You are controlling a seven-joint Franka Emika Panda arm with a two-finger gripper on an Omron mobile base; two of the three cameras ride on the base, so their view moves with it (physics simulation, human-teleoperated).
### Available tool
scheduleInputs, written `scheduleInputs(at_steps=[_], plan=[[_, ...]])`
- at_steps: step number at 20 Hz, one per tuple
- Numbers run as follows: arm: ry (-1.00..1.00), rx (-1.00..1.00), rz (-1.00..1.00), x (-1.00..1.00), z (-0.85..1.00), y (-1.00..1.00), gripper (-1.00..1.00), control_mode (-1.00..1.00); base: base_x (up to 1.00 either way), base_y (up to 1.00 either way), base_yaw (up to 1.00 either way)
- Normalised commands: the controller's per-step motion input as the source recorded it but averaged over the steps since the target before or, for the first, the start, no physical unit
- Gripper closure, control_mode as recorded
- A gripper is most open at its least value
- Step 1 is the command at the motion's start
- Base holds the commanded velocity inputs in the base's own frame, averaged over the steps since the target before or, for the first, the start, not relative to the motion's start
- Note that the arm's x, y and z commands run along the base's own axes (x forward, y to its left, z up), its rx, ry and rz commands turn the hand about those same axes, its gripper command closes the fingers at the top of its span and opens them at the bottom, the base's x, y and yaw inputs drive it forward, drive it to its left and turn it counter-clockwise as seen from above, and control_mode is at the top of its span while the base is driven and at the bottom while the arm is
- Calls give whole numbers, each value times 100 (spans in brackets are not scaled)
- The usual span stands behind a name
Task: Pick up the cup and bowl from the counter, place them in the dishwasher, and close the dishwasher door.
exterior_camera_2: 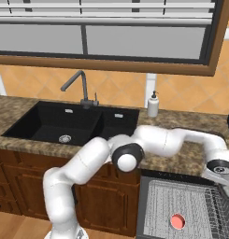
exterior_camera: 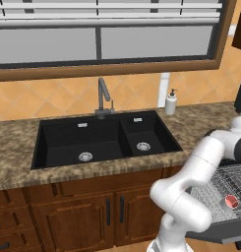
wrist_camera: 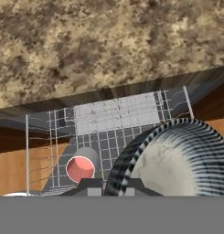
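My claw (wrist_camera: 110, 186) pinches the striped bowl (wrist_camera: 177, 160) by its rim, carried out past the bench (wrist_camera: 109, 45) front edge over the dishwasher (wrist_camera: 115, 114) rack. The red cup (wrist_camera: 80, 168) already lies there; I judge lowering comes next.

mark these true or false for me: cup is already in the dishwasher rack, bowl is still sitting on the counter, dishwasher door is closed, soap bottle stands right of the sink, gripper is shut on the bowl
1. The cup lies in the dishwasher rack. True.
2. The bowl sits on the counter. False: it hangs at the gripper above the rack.
3. The dishwasher door is closed. False: the rack is out in the open in front of the cabinets.
4. A soap bottle stands right of the sink. True.
5. The gripper is shut on the bowl. True: its fingertips pinch the striped rim.
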Motion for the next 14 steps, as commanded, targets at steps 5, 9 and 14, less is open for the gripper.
scheduleInputs(at_steps=[5,9,14], plan=[[-1,0,8,-27,-65,23,100,-100,0,0,0],[-1,0,8,-38,-56,10,100,-100,0,0,0],[0,0,11,-38,-41,18,100,-100,0,0,0]])
